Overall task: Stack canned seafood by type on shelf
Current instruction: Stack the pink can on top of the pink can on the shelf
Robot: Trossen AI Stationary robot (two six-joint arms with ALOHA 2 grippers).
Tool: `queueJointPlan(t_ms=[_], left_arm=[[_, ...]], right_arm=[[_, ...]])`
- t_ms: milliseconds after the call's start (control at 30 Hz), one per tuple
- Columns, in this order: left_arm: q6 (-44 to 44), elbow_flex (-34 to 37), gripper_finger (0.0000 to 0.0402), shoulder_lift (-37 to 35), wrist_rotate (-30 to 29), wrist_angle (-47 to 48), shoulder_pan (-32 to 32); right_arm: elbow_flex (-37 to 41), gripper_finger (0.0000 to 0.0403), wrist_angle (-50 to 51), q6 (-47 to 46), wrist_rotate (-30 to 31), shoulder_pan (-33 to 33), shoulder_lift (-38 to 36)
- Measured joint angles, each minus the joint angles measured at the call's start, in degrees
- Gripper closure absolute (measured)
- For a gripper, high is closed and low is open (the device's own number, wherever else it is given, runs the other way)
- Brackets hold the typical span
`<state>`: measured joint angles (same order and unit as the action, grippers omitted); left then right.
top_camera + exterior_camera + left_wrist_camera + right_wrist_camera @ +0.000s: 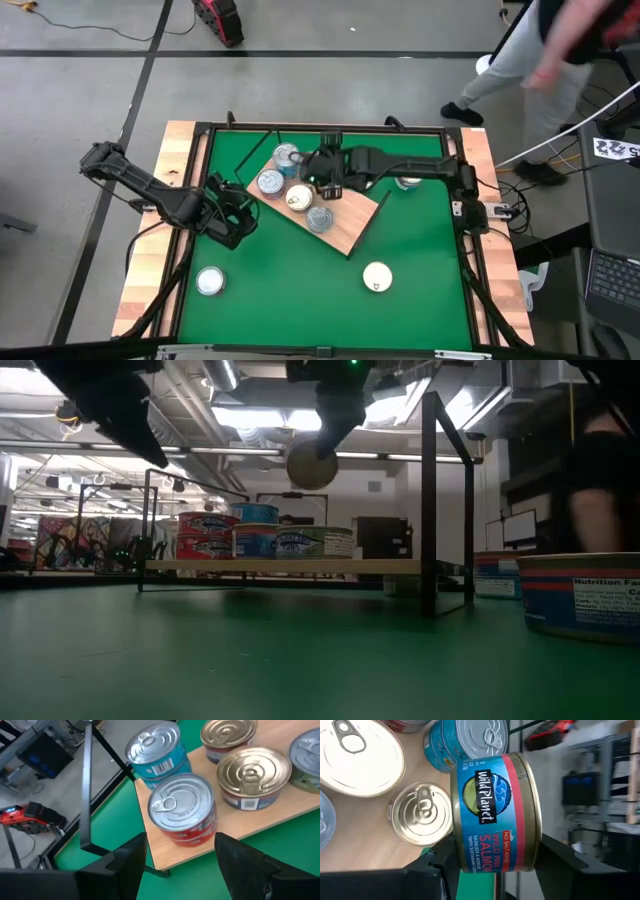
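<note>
Clamped sideways between my right gripper's (492,862) fingers is a pink salmon tin (495,812), blue label with a red band, its rim edge-on to the wrist camera; the jaws are part open, closed only as far as the tin's width allows. From the low view the tin hangs in the air, clear above the shelf (280,567), so I judge I'm mid-carry, with the placing step in hand. Below and just beyond the held tin sit a gold-lidded tin (421,813), a teal-sided one (465,742) and a wide pale lid (357,755), all close together. Next I need to turn the tin flat and lower it onto a matching red-and-blue one; which that is I can't settle from here, and the crowding leaves little room for the fingers. My left gripper (181,857) hovers empty, fingers part open, just off the shelf's near corner, facing a red-sided tin (183,810) at the board's edge. Three more tins (209,281) (377,276) lie on the green mat, well apart from both grippers. A person (560,50) is moving past the table's far corner.
</note>
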<state>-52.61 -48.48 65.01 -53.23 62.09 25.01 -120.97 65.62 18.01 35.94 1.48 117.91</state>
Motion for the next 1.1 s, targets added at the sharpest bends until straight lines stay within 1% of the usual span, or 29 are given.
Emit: queueJointPlan(t_ms=[133,233,367,533,700,800,967,1100], left_arm=[[0.0,2.7,0.0174,0.0,0.0,-4.4,0.6],[0.0,4.0,0.0174,0.0,0.0,-7.0,1.4],[0.2,4.9,0.0174,0.0,0.0,-8.8,2.9],[-0.5,5.0,0.0174,0.0,0.0,-9.1,4.6],[-1.0,5.0,0.0174,0.1,0.0,-9.2,5.7],[-1.0,5.0,0.0174,0.1,0.1,-9.2,5.9],[-1.0,5.0,0.0174,0.1,0.0,-9.2,6.1],[-0.7,5.0,0.0174,0.1,0.0,-9.2,6.1]], right_arm=[[0.0,0.0208,-0.5,-2.8,5.0,-2.1,1.8],[0.0,0.0208,0.3,-4.8,6.9,-2.6,3.4],[0.0,0.0207,0.6,-8.2,7.3,-2.7,4.9],[0.1,0.0207,1.1,-12.6,9.8,-2.6,6.0],[0.3,0.0207,2.0,-15.3,10.0,-2.6,7.1],[3.2,0.0207,-1.3,-15.5,10.0,-2.6,7.1],[6.7,0.0207,-1.9,-16.9,10.3,-2.6,7.1],[8.8,0.0207,-1.5,-18.9,13.9,-2.6,7.1]])
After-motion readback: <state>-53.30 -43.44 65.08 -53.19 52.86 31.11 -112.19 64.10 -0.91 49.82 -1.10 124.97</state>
